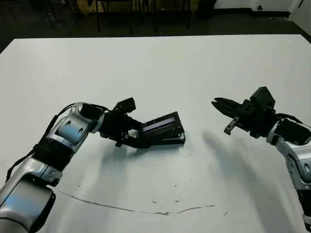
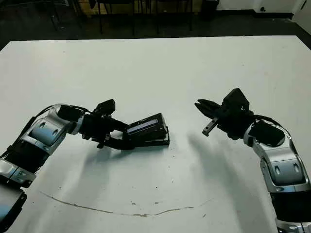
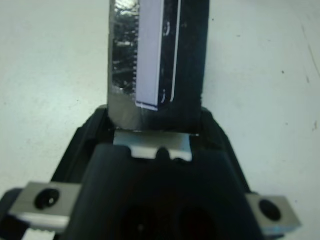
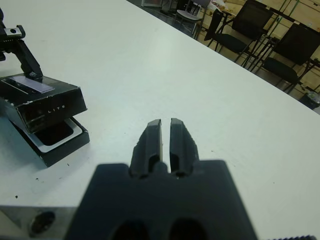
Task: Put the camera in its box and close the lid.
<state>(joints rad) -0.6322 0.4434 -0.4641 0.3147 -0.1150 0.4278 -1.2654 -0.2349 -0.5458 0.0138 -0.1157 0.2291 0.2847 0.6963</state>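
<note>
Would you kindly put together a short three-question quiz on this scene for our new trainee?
1. True or false: the black shallow rectangular lid with a pale strip lies flat and shut on the black white-lined box.
2. Which gripper holds the lid: (a) left gripper, (b) right gripper, (c) neither?
3. Fill in: the right gripper hovers apart from the box with its two fingers nearly ____.

Key:
1. False: the lid is tilted, one edge raised over the box.
2. (a).
3. Together; it holds nothing.
</note>
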